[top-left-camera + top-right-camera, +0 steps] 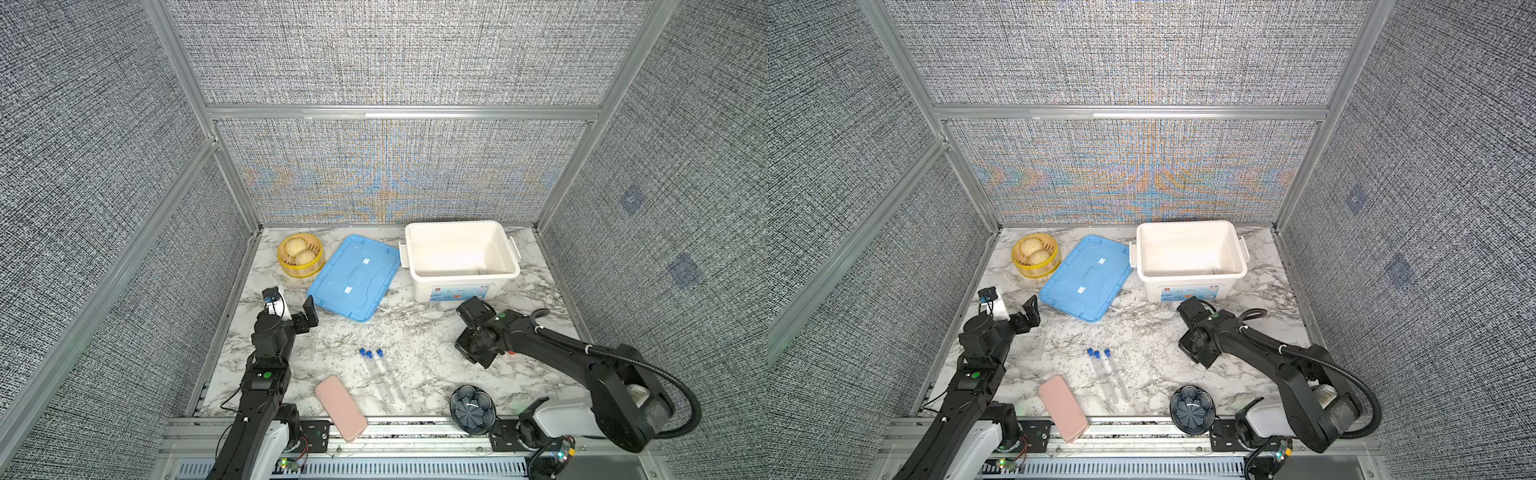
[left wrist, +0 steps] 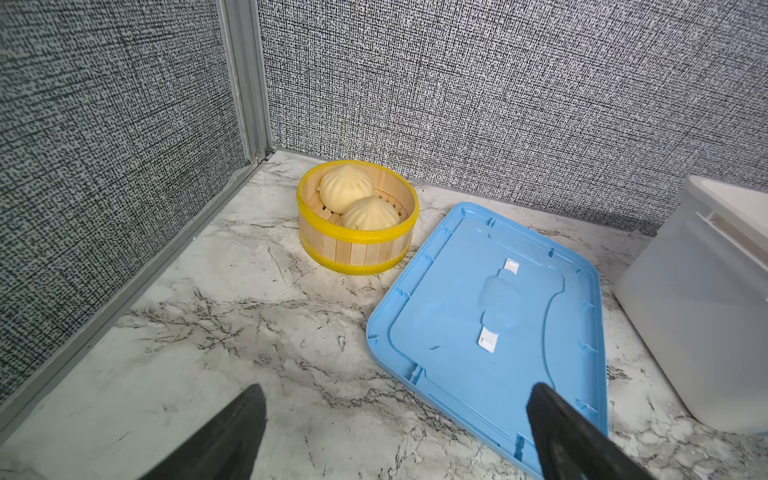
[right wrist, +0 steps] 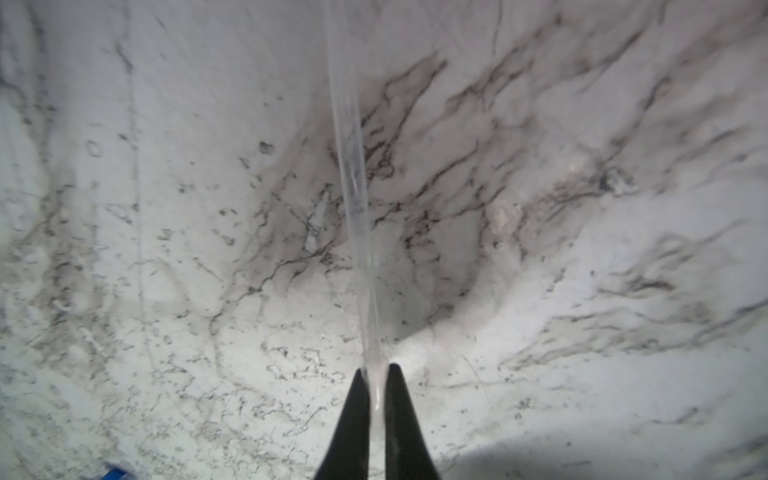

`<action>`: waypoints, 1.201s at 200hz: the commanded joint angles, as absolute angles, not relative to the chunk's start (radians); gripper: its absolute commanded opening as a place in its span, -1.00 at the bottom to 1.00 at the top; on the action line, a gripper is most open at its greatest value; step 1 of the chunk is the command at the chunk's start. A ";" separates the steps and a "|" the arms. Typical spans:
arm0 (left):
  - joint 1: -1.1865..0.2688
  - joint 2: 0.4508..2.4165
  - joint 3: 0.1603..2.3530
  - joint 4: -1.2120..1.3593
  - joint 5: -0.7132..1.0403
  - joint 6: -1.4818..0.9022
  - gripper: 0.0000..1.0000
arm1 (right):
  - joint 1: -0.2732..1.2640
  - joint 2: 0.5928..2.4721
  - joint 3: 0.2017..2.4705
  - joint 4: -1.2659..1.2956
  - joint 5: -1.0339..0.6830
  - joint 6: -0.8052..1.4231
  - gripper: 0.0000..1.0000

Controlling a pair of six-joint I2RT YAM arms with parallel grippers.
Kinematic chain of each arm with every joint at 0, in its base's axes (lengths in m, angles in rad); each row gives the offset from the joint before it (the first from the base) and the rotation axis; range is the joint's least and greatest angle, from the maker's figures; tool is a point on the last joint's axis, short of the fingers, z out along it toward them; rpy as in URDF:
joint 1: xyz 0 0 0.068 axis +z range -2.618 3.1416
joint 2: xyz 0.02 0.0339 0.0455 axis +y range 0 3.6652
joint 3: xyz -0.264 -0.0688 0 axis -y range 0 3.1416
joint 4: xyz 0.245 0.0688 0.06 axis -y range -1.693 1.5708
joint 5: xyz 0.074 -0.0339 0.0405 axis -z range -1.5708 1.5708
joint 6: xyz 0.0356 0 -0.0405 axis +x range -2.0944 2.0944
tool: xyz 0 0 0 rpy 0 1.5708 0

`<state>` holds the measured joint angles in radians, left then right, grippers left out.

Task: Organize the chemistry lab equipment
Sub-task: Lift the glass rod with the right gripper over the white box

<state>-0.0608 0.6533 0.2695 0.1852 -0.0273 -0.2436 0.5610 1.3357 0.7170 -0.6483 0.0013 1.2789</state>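
Your right pincer (image 3: 375, 368) is clenched on a blurred clear rod (image 3: 351, 174). The left pincer (image 2: 399, 436) stands released. Three blue-capped tubes (image 1: 379, 377) lie mid-tabletop (image 1: 415, 332). Judged step: stowing. Next, lift the rod over the white bin (image 1: 457, 277).

Grey woven fabric wall panels (image 1: 395, 54), set in a silver aluminium frame (image 1: 399, 112), enclose three sides of a white, grey-veined marble-pattern tabletop (image 1: 415, 332) under bright, even light, with a metal rail (image 1: 415, 430) along its near edge.
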 commanded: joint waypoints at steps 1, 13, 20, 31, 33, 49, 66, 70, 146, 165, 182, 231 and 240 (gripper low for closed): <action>-0.060 0.647 0.265 0.196 -0.038 -0.245 0.97 | 0.562 1.272 0.717 -0.672 0.071 1.262 -0.84; -0.060 0.639 0.262 0.193 -0.041 -0.248 0.97 | 0.562 1.227 0.727 -0.702 0.102 1.254 -0.85; -0.060 0.633 0.259 0.192 -0.044 -0.249 0.97 | 0.561 1.201 0.735 -0.715 0.118 1.243 -0.84; -0.060 0.629 0.259 0.189 -0.050 -0.250 0.97 | 0.561 1.162 0.759 -0.745 0.151 1.220 -0.84; -0.060 0.629 0.258 0.189 -0.051 -0.251 0.97 | 0.560 1.156 0.766 -0.750 0.155 1.213 -0.84; -0.060 0.630 0.258 0.190 -0.050 -0.250 0.97 | 0.561 1.111 0.814 -0.791 0.207 1.141 -0.84; -0.060 0.632 0.259 0.190 -0.045 -0.249 0.97 | 0.564 1.068 0.874 -0.789 0.261 1.025 -0.93; -0.061 0.630 0.259 0.189 -0.045 -0.249 0.97 | 0.563 1.059 0.885 -0.780 0.265 0.990 -0.94; -0.060 0.630 0.260 0.187 -0.052 -0.251 0.97 | 0.537 1.247 1.318 -0.688 0.141 0.194 -0.91; -0.061 0.631 0.260 0.187 -0.056 -0.254 0.97 | 0.519 1.360 1.495 -0.846 0.196 0.050 -0.92; -0.060 0.628 0.259 0.188 -0.059 -0.253 0.97 | 0.480 1.433 1.590 -0.920 0.199 -0.043 -0.94; -0.060 0.630 0.256 0.201 -0.037 -0.241 0.97 | 0.462 1.512 1.649 -0.927 0.264 -0.269 -0.91; -0.060 0.630 0.256 0.202 -0.029 -0.238 0.97 | 0.462 1.524 1.658 -0.922 0.271 -0.297 -0.91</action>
